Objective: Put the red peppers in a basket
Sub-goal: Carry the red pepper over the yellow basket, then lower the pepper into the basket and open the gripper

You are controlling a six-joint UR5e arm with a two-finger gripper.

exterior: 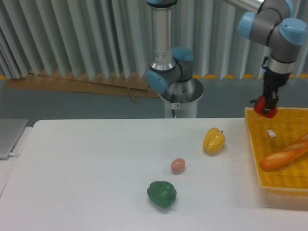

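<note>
One view is all you have, the fixed camera, so read it carefully: at the upper right of the frame your gripper (267, 103) hangs in the air with its fingers clamped on the red pepper (266, 107), the fruit a small red shape poking out below the dark fingers. It sits just over the far left corner of the yellow basket (255, 159), above the rim, clear of the weave. That corner is your risk. I judge that if you let go here, the pepper may land on the rim or just outside it and roll off onto the white table (96, 168), because from this angle you cannot tell whether it hangs inside the basket's edge or only in line with it. Carry it further toward the right of the frame before release. Watch the baguette (284, 154) lying across the basket at middle right; drop onto that and a round, glossy pepper could bounce or skid out. A release from this height adds to the bounce, so lower first. The yellow pepper (213, 140), the small pinkish egg (178, 165) and the green pepper (161, 193) sit well to the left, out of your path.
</note>
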